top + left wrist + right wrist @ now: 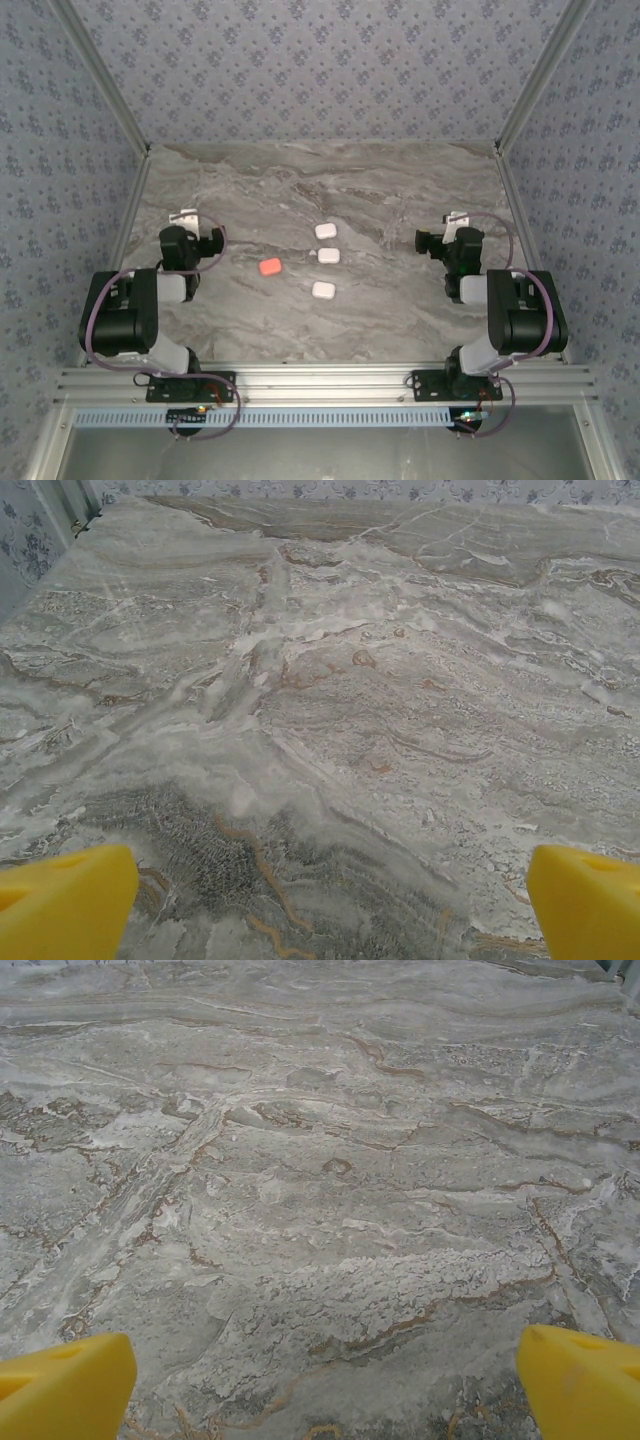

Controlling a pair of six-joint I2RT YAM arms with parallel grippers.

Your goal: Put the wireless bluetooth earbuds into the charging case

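Four small rounded charging cases lie shut in the middle of the marble table: a white case (325,230), a second white case (329,256), a third white case (322,290), and an orange-red case (270,267) left of them. The earbuds are out of view. My left gripper (190,228) rests at the left, well apart from the orange-red case. My right gripper (452,232) rests at the right, apart from the white cases. In the left wrist view the left gripper (325,900) is open, yellow fingertips (65,900) wide apart over bare marble. The right gripper (325,1380) is open likewise.
Patterned walls enclose the table (320,180) on the left, right and far sides. A metal rail (320,385) carrying both arm bases runs along the near edge. Bare marble stretches beyond the cases toward the back wall.
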